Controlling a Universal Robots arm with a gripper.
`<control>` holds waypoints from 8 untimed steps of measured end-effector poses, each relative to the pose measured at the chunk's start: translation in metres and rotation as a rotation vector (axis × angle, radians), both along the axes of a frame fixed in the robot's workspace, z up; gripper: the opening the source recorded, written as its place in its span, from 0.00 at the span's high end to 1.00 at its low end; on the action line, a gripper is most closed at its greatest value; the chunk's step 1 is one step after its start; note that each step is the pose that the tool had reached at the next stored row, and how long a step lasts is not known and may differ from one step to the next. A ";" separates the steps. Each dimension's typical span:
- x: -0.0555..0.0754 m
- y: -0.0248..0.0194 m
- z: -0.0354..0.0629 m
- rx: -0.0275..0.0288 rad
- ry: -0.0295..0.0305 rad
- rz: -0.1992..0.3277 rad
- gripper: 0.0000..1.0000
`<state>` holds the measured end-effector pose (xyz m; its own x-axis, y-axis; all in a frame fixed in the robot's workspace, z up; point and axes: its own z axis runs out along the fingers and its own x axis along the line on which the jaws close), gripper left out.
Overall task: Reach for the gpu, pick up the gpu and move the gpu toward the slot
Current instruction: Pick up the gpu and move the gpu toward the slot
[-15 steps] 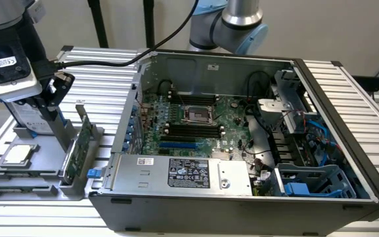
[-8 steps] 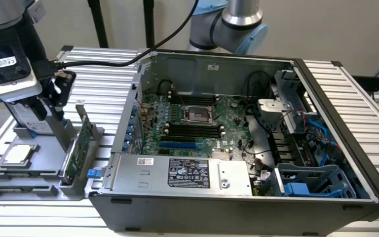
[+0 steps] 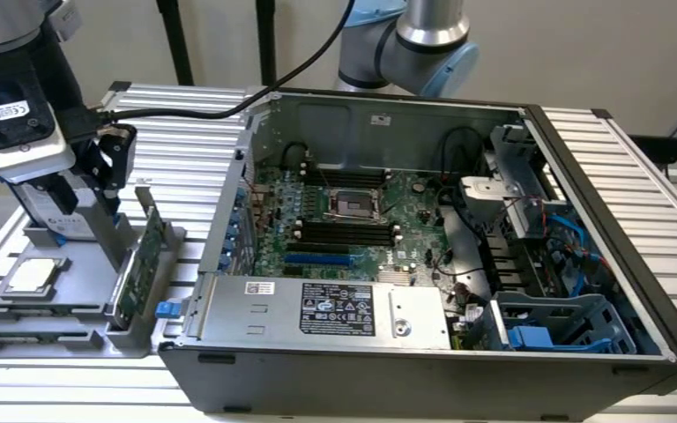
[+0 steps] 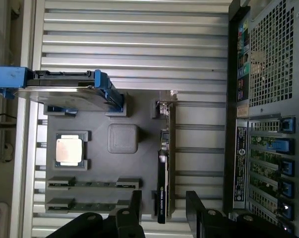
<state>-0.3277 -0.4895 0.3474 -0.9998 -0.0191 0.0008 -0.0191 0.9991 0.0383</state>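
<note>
Gripper (image 4: 164,214): your jaws stand open. In the wrist view one black finger (image 4: 134,208) lies to either side of the near end of the card, with a clear gap on both sides, touching nothing. In the exterior view you see the gripper (image 3: 113,189) hanging over the grey tray, above the card; you cannot tell how far down its fingertips reach.

Card (image 4: 162,183): the gpu, a thin green board standing on its long edge in a slotted holder at the tray's side nearest the computer. The exterior view gives you its green face (image 3: 141,260) and an upright silver bracket at the far end. It sits in its holder, not lifted.

Tray (image 4: 97,166): dark grey, flat on the ribbed metal table (image 4: 129,39), just beside the computer.

Also on the tray:
- Hard drive (image 4: 65,91), silver with blue rails, upright in a stand at the far end.
- Processor chip (image 4: 69,151), square and silver, flat in its pocket.
- Blank square post (image 4: 122,138), between the chip and the card.
- Two memory sticks (image 4: 92,184), lying in parallel cradles.

Computer case (image 3: 433,388): lying open on its side at the exterior view's right. Inside you have the green main board (image 3: 351,220), with a blue slot (image 3: 315,261) near its front edge, well apart from the card.
</note>
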 end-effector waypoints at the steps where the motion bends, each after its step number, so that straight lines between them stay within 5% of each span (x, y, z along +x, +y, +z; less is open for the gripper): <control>1: 0.000 0.0000 0.0000 0.0000 0.0000 0.000 0.52; 8: 0.000 0.0000 -0.0001 0.0000 0.0000 0.000 0.52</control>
